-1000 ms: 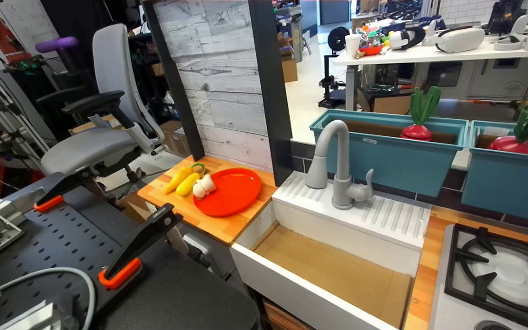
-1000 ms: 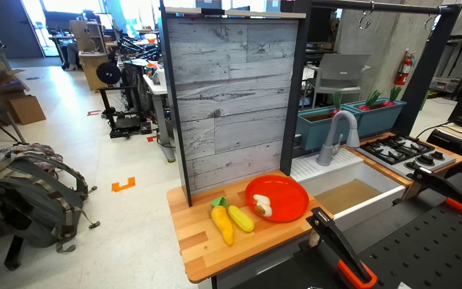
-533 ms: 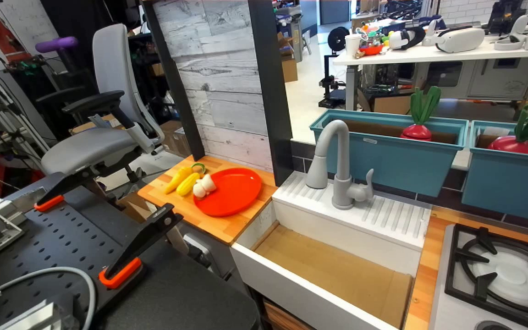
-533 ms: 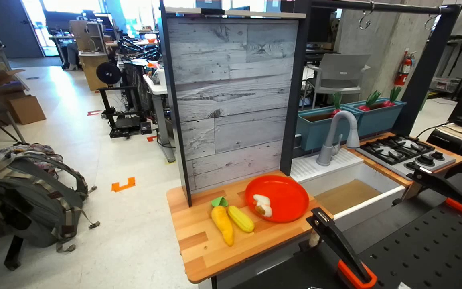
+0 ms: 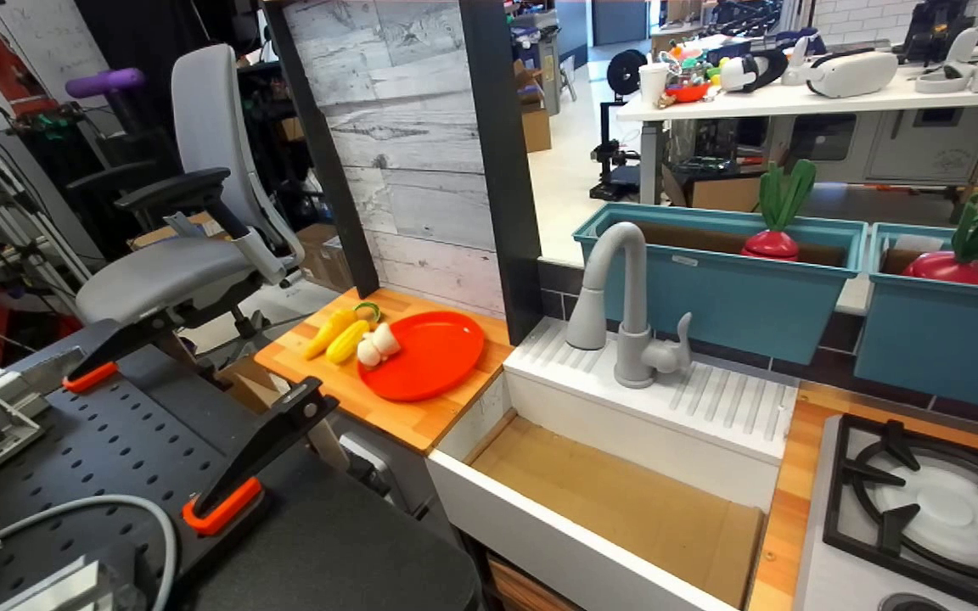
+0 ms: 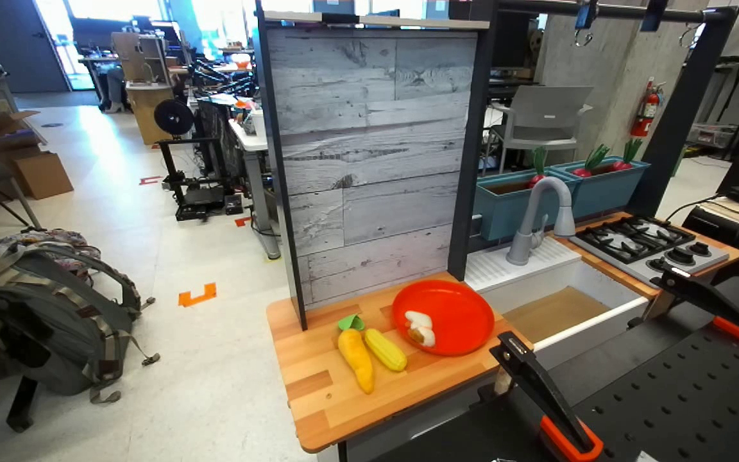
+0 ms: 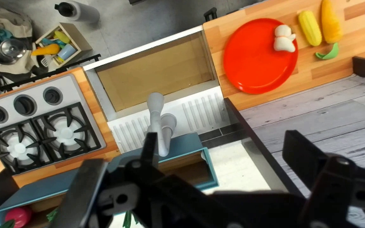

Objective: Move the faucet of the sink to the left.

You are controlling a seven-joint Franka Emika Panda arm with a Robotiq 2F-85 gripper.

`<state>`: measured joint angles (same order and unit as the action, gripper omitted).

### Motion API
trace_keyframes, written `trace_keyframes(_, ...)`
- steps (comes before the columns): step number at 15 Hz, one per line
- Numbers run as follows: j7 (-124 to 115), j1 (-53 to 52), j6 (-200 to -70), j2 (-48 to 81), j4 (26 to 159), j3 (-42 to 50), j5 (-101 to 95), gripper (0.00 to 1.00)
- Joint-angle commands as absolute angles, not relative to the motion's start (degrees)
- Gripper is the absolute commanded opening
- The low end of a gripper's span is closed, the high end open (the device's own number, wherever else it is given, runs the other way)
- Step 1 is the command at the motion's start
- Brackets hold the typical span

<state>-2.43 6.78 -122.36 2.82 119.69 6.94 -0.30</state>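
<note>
Logged since prev. frame: dark, blunt-tipped two-finger gripper (image 6: pixel 618 23) come in at top edge, upper R, in an ext. view, w/ finger ends showing. Found rest of scene as before. Read gripper as spread wide: in wrist view, saw dark fingers (image 7: pixel 300 152) well apart across lower frame.

Located tall matte-grey gooseneck faucet (image 5: pixel 635 305) R of ctr in both ext. views, upright on ribbed back rim of white boxy sink (image 5: pixel 523 528), well apart from gripper & lower in frame. Noted inverted-U bend w/ grey conical spout head (image 5: pixel 587 324) aimed down, toward frame L, plus small grey lever handle (image 5: pixel 684 333) at R of base. In wrist view, found faucet L of ctr, spout head toward top of frame, at edge of rectangular tan-brown basin (image 7: pixel 157 71).

Saw on light-brown wood-block counter (image 6: pixel 318 410), lower ctr: round glossy red plate (image 6: pixel 462 314) w/ white lumpy toy (image 6: pixel 419 327) on L part; just L of plate, ribbed yellow corn-shaped toy (image 6: pixel 385 350) & tapered yellow-orange carrot-shaped toy (image 6: pixel 356 359). Saw teal rectangular planter bins (image 5: pixel 722 297) behind faucet, R side, w/ red round toy radishes (image 5: pixel 771 245).
</note>
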Motion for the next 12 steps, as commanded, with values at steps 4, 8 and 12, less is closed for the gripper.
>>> trace_keyframes(4, -0.43, 8.82, -138.33, 13.74, 119.37, 7.75, 1.62, 1.00)
trace_keyframes(8, 0.23, 10.11, -144.10, 20.18, 118.76, 7.45, 2.28, 1.00)
trace_keyframes(12, 1.11, 11.69, -146.71, 25.29, 117.66, 7.17, 2.94, 1.00)
